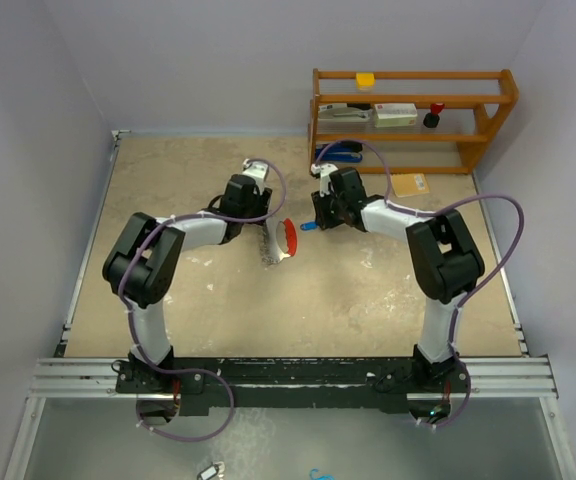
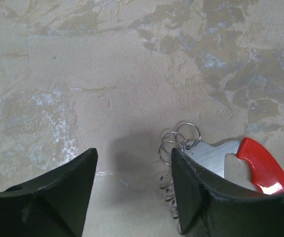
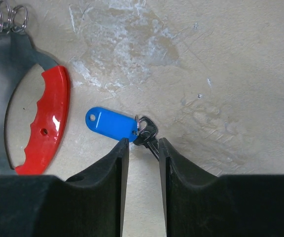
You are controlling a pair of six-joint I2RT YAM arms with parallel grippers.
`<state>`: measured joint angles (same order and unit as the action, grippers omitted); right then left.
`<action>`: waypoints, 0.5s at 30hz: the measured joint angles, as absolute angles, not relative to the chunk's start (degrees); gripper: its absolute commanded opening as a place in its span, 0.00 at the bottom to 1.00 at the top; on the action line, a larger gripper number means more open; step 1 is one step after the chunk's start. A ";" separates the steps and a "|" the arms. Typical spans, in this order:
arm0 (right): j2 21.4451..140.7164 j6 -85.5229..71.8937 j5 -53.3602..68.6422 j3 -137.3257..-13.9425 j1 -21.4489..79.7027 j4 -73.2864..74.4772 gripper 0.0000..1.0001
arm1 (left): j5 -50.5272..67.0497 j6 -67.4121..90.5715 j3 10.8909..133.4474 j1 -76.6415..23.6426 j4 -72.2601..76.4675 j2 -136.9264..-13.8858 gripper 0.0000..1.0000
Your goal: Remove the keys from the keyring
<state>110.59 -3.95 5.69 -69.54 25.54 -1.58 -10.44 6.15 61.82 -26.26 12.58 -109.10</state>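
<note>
Mottled beige table (image 1: 368, 290): the blue-tagged key (image 3: 148, 129) lies just right of the keyring (image 2: 180, 140), apart from it. Its shaft points into the narrow gap of the right gripper (image 3: 143, 144), which is slightly open and clamps nothing. The left gripper (image 2: 132, 154) is wide open and empty, keyring beside its right finger.

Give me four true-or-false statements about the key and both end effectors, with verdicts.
1. The left end effector is wide open. True.
2. The blue oval plastic tag sits on the wooden shelf. False: it lies on the mottled beige table.
3. A small metal ring links the dark metal key to that tag. True.
4. The right end effector grips the red plastic handle. False: its tips straddle the key; the handle lies aside.
</note>
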 measured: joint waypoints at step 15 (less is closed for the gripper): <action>92.53 -2.74 -3.44 -62.63 25.54 -7.62 0.56 | -16.64 4.91 59.13 -25.80 11.09 -95.74 0.79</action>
<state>92.53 -2.74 -3.44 -62.63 25.54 -7.62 -16.64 4.91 59.13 -25.80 11.09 -95.74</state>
